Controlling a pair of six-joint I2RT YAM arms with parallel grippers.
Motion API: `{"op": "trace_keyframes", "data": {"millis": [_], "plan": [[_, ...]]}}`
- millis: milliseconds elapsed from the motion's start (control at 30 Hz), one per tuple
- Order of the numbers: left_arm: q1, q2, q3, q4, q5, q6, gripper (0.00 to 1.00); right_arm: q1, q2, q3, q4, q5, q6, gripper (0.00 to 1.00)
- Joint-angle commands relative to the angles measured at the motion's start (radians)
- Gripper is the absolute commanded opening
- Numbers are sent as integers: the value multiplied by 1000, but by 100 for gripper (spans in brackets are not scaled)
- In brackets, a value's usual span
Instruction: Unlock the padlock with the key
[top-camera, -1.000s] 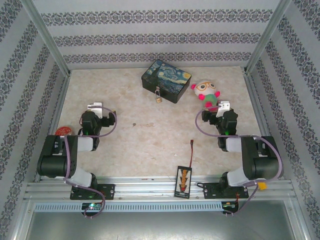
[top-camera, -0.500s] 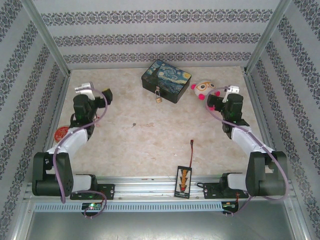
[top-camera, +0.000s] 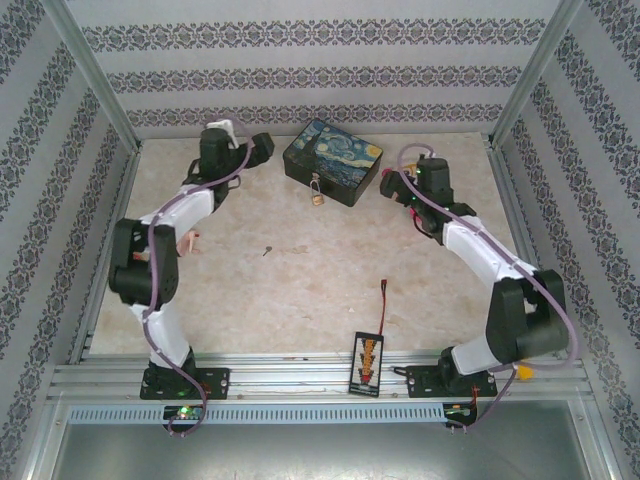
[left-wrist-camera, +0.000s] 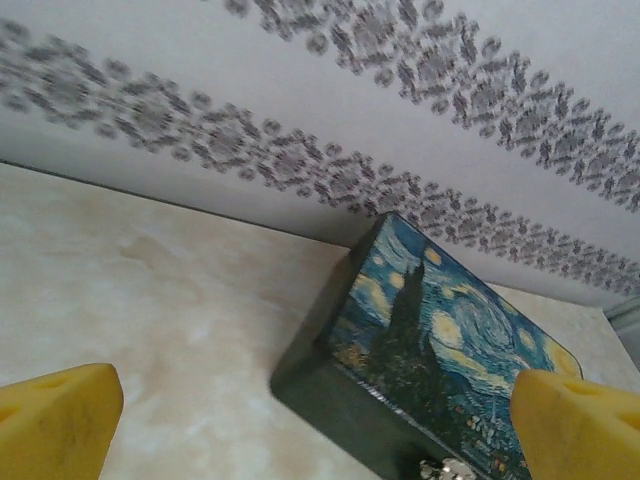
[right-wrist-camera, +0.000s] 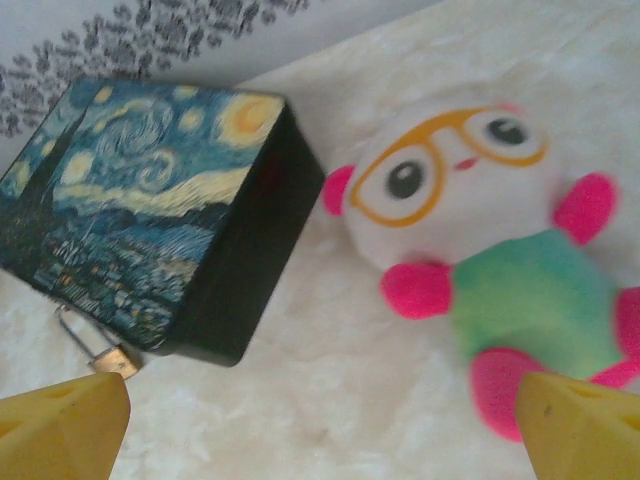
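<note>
Two arms are being seen stretched far over the bench (top-camera: 300, 290), whereas one second earlier both were being stretched only about halfway across it. Nothing lying on the bench is being disturbed by this. The small board (top-camera: 368, 360) with its cable, near the front rail, is lying where it was. The small dark object (top-camera: 266, 250) in the middle of the bench, probably the key, is being left untouched and well apart from both tools.

Further back, the padlock (top-camera: 316, 192) is hanging at the front face of the painted box (top-camera: 333, 160), with its brass body low near the bench, in the same place as before.

The left tool (left-wrist-camera: 320, 428) is being held just beside the left end of the box, its yellow fingers (left-wrist-camera: 60, 420) being kept spread fully with nothing between them. The right tool (right-wrist-camera: 322, 428) is being held over the gap between the box and the plush toy (right-wrist-camera: 480, 270), which is lying just beside the right end of the box. Its fingers are also being kept wide apart, and nothing is being gripped.

For the task, this is being judged as an approach only. Both tools are being carried past the supposed key toward the box, so the key is not yet being picked up.
</note>
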Motion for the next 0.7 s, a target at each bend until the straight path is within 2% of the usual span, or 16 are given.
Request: {"op": "trace_keyframes", "data": {"millis": [0,167,400,567,667], "plan": [[-36,104,141,-97,27,-12,99,47,77,87,-35,5,61,98],[-45,272,332,-157,61,-38,99,62,218,205,-28,-28,125,96],[-48,463,594,-316,86,8,100,64,389,343,-27,-73,159,90],[-60,585,763,-433,116,45,91,68,480,425,-30,-112,162,84],[-75,617,797,-456,125,72,87,70,525,462,-35,-125,163,82]]}}
